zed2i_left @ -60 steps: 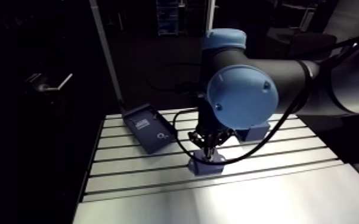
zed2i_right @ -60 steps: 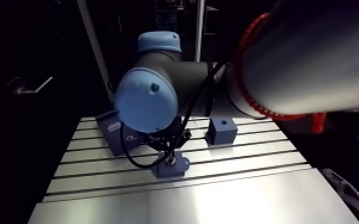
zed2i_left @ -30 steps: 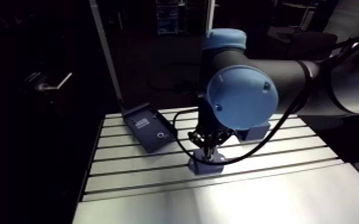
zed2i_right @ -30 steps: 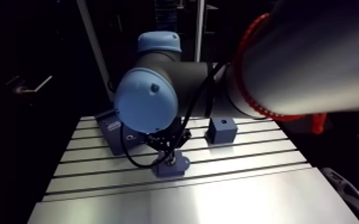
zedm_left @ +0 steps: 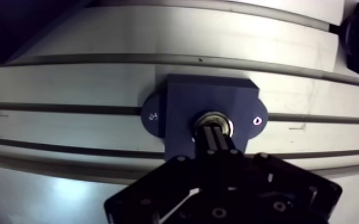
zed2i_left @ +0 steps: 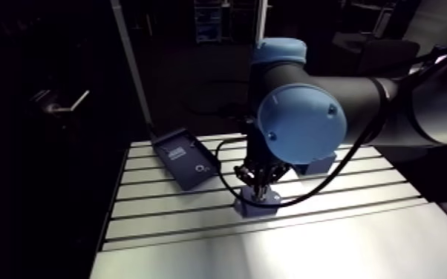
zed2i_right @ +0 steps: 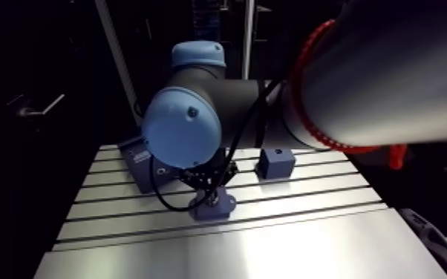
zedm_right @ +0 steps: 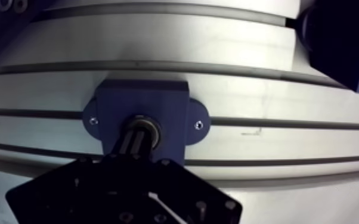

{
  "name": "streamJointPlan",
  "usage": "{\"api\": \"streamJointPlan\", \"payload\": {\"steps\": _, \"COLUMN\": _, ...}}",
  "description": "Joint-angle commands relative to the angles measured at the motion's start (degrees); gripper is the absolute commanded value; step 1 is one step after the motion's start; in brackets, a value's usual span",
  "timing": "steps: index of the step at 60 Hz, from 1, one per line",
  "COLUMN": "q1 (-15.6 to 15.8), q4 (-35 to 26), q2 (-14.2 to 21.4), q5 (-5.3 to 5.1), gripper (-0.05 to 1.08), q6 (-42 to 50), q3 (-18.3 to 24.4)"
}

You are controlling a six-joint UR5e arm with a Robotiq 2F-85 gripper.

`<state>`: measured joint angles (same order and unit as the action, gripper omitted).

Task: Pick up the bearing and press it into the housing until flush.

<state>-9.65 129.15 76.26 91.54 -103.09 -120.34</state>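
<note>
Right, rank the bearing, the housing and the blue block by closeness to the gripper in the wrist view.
1. bearing: at the gripper's fingertips, in the housing's bore.
2. housing: around the bearing, under the gripper.
3. blue block: well off to the side, apart from the housing.

The arm reaches in above the desk, with its wrist bent so that it points straight down at the desk. The tool hangs upright, tips low over the desk, its two fingers drawn tight together.
</note>
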Motion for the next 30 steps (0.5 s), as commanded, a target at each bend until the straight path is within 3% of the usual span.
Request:
{"api": "streamJointPlan", "payload": {"steps": 1, "q1": 0.0, "q4": 0.0, "q2": 0.0, "q5": 0.08, "gripper": 1.07, "q6": 0.0, "q3": 0.0}}
{"api": "streamJointPlan", "payload": {"steps": 30, "q1": 0.0, "q4": 0.0, "q2": -0.1, "q5": 0.08, "gripper": 1.07, "q6": -0.1, "q3": -0.1}}
